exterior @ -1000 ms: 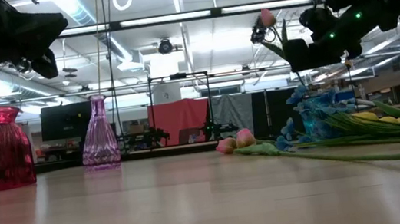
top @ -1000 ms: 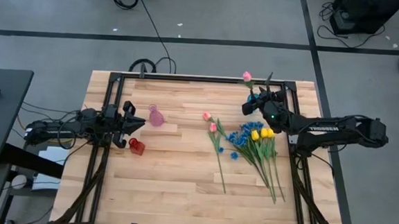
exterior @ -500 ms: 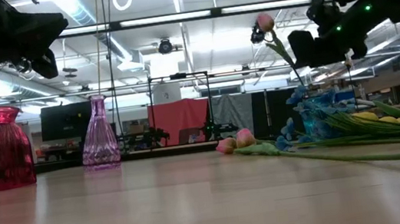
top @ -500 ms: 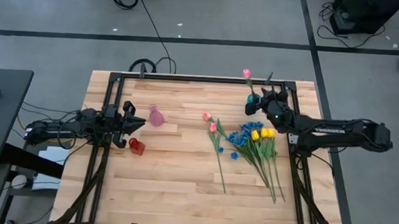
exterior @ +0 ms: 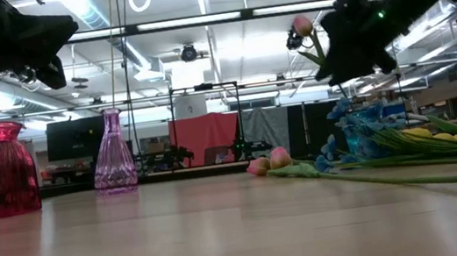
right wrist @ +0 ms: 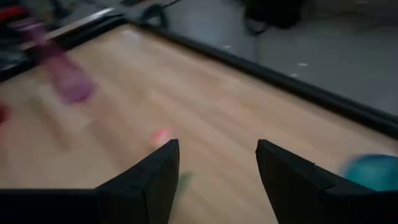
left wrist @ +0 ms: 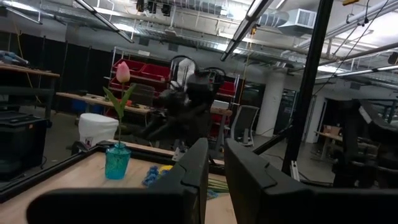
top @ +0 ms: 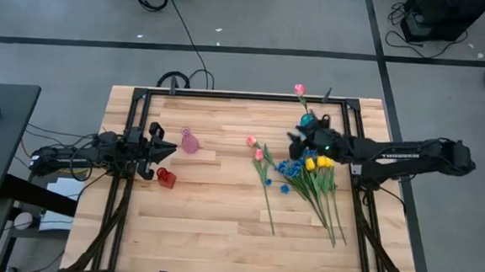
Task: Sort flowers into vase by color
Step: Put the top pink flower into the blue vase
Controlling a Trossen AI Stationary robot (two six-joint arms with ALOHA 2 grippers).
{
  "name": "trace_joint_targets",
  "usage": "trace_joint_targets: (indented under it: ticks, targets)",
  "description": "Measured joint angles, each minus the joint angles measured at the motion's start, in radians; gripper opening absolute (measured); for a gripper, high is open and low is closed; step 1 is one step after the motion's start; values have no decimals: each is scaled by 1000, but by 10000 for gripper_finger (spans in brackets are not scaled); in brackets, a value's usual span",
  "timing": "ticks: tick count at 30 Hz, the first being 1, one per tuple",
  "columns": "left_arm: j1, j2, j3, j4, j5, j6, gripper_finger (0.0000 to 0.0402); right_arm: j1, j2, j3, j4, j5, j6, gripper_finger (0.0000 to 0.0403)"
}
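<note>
Right gripper [top: 297, 142] hangs open and empty above the counter [top: 212, 227]. At its 1 o'clock, a teal vase [top: 309, 121] holds one pink tulip [top: 299, 90]. Remaining flowers [top: 307, 178] lie at 5 o'clock. Left gripper [top: 167, 149] waits, fingers parted, between pink vase [top: 190, 140] and red vase [top: 166, 177].

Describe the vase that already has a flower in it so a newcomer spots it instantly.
Find the wooden table's far right corner in the high view. The small teal glass vase stands there, beside the right gripper. It alone holds an upright pink tulip.
</note>
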Motion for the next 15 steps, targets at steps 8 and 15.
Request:
trace_joint_targets:
  ticks: [8,15]
  targets:
    - [0,0,0,0,-3,-2,56,202,243,208,-152,5,119,218]
    - [0,0,0,19,-15,2,56,213,513,507,-495,-127,172,200]
